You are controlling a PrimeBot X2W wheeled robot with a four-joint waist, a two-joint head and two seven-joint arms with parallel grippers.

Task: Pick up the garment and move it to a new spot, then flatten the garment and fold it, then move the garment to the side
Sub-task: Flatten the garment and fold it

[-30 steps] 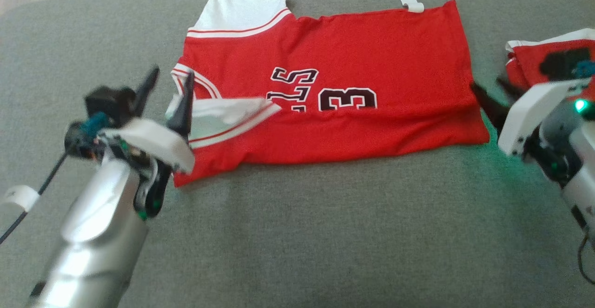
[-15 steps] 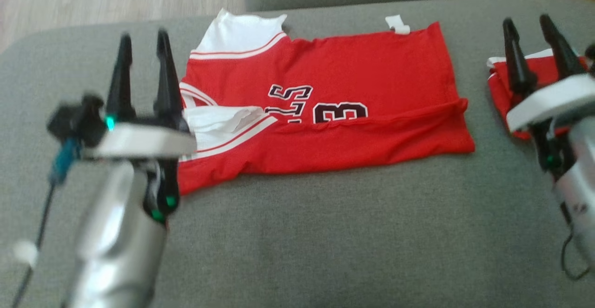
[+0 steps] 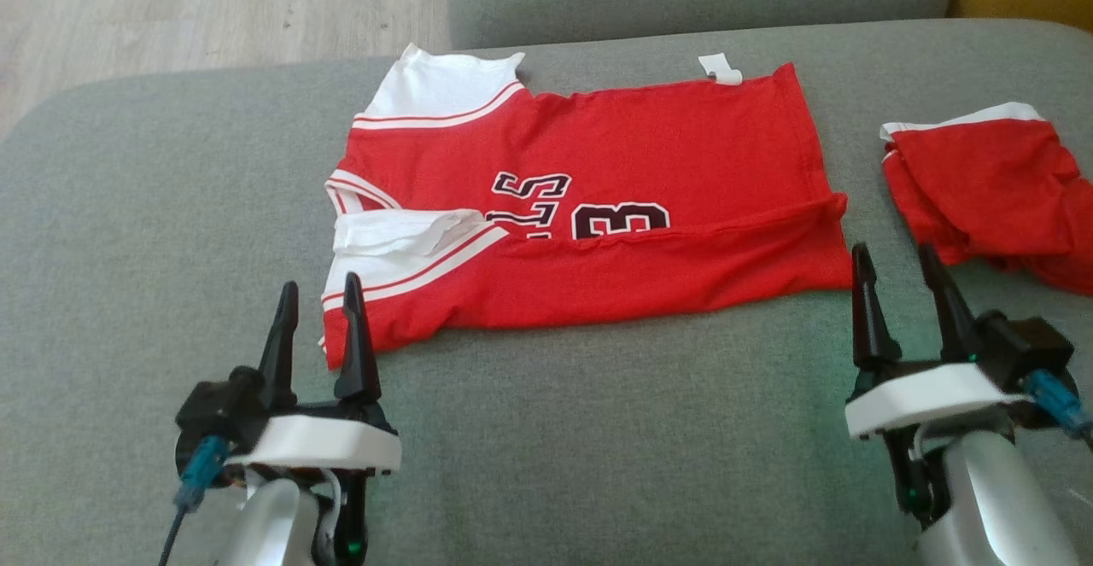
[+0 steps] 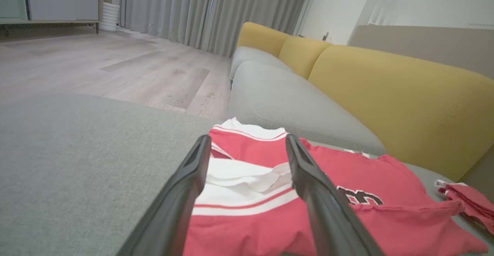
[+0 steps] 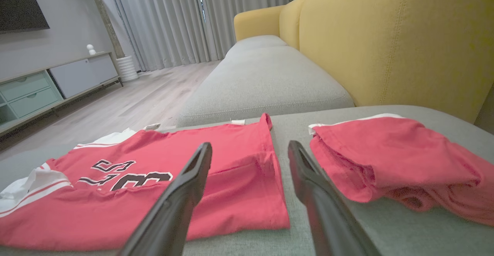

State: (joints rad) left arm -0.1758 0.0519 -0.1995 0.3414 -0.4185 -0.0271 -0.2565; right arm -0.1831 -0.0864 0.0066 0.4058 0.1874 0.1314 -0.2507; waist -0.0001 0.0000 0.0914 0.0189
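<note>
Fingers [image 3: 357, 335] on both grippers stand apart, nothing between them.

Head view: I see the left gripper [image 3: 319, 284] at lower left, tips right at the near left corner of the red jersey [image 3: 640, 156]. Can't tell if they touch it. The right gripper [image 3: 891, 250] is at lower right, tips just off the jersey's near right corner, over the bare grey cushion [image 3: 598, 446]. The jersey lies flat across the cushion, neck end to the left, its near long edge folded up over the lower part of the number. A second red garment [image 3: 982, 182], bunched, lies further right, apart from the jersey.

Left wrist view: left gripper [image 4: 247, 138] is wide open, its fingers framing the white-trimmed end of the jersey [image 4: 251, 225]. A yellow backrest [image 4: 386, 101] stands behind.

Right wrist view: right gripper [image 5: 250, 143] is wide open. One finger is over the jersey's [image 5: 135, 194] hem corner, the other over the grey gap before the second red garment [image 5: 386, 159].
</note>
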